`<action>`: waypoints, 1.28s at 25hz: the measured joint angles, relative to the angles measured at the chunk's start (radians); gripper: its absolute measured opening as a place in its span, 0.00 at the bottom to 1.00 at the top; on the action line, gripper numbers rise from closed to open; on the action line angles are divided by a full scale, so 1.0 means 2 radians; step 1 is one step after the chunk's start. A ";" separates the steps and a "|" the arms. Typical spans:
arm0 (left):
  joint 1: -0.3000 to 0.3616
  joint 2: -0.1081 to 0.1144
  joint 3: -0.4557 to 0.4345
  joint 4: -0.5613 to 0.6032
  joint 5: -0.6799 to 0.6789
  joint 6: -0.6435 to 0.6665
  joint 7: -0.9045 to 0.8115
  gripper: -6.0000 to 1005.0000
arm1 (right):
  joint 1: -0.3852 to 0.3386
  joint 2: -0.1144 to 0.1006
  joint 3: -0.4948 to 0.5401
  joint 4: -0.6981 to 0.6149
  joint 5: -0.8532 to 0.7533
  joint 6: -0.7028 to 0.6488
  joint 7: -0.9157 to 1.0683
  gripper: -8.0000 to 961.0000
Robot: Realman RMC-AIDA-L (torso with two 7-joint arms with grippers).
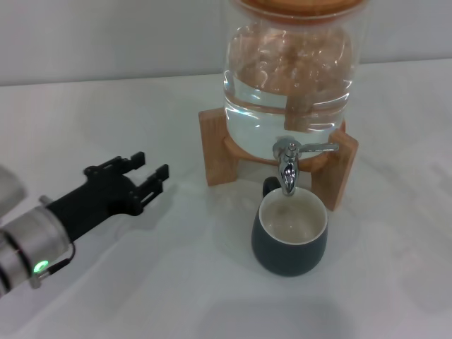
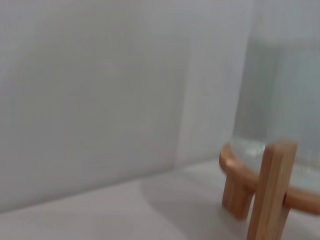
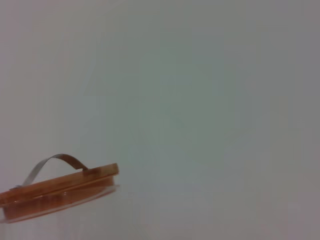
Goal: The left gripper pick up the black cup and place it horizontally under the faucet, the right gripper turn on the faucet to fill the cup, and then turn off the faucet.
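The black cup [image 1: 289, 236] stands upright on the white table directly under the faucet [image 1: 288, 164], its cream inside facing up and its small handle toward the dispenser. The chrome faucet's thin lever [image 1: 318, 148] points sideways to the right; I see no stream of water. My left gripper [image 1: 148, 169] is open and empty, low over the table well to the left of the cup and apart from it. My right gripper is out of view in every frame.
The glass dispenser [image 1: 286, 78], partly filled with water, sits on a wooden stand [image 1: 215, 152] behind the cup. The stand [image 2: 270, 185] shows in the left wrist view. The right wrist view shows the dispenser's wooden lid [image 3: 60, 192] from the side.
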State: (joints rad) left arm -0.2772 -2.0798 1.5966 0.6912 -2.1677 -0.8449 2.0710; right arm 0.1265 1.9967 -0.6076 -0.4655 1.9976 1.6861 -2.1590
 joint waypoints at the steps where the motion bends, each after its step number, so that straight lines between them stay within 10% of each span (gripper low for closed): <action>1: 0.000 0.000 -0.015 -0.011 0.000 -0.025 0.005 0.52 | -0.001 0.001 0.000 -0.006 -0.002 0.000 0.003 0.80; 16: 0.020 0.000 -0.199 -0.060 -0.003 -0.144 0.064 0.52 | -0.004 0.004 -0.099 -0.182 -0.093 0.024 0.145 0.80; 32: 0.027 0.000 -0.343 -0.085 -0.005 -0.162 0.087 0.52 | -0.001 0.005 -0.271 -0.348 -0.169 -0.128 0.263 0.80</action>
State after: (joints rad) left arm -0.2223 -2.0790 0.9097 0.5210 -2.1785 -1.1692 2.2460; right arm 0.1239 2.0064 -1.1487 -1.1619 1.6592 1.4306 -1.6331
